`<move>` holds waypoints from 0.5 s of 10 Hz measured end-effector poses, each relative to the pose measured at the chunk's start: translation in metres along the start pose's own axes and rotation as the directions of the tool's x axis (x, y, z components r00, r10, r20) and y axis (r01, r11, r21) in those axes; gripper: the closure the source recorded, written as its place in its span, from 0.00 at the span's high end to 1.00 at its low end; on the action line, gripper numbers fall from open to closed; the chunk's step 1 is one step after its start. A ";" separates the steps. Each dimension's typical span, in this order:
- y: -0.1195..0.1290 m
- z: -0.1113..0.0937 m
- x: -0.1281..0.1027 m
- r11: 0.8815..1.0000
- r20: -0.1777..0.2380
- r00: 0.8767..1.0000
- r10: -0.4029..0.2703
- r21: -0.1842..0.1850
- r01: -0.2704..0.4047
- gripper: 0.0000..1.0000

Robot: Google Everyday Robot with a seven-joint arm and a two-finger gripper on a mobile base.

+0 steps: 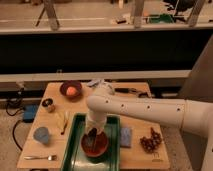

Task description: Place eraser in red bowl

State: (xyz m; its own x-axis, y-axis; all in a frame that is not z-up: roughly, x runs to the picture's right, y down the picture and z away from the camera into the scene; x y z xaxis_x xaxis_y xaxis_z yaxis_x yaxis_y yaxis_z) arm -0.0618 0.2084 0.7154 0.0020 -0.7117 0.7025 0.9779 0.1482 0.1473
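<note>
The red bowl [95, 145] stands in a green tray [75, 150] on the wooden table. My gripper [93, 134] points down over the bowl, its tip just above or inside the rim. A small dark shape at its tip may be the eraser, but I cannot tell it apart from the fingers. My white arm [150, 109] reaches in from the right.
A maroon bowl with an orange ball [71, 90] stands at the back left. A pale blue-grey pad [126, 136] lies right of the tray, a dark cluster like grapes [151, 141] beyond it. A blue cup [41, 135], a fork [39, 157] and a banana [63, 121] lie at the left.
</note>
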 end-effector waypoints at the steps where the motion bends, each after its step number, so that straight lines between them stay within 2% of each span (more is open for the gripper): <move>1: 0.000 0.001 0.000 1.000 0.002 1.000 -0.002 0.002 0.002 0.45; 2: 0.001 0.001 -0.001 1.000 0.004 1.000 -0.003 0.004 0.003 0.46; 5: 0.006 0.002 -0.002 1.000 0.006 1.000 0.000 0.007 0.000 0.28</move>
State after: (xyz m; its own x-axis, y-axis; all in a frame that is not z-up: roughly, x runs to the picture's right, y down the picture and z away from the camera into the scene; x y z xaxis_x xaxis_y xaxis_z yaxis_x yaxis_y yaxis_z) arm -0.0567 0.2124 0.7166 0.0008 -0.7079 0.7063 0.9764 0.1531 0.1524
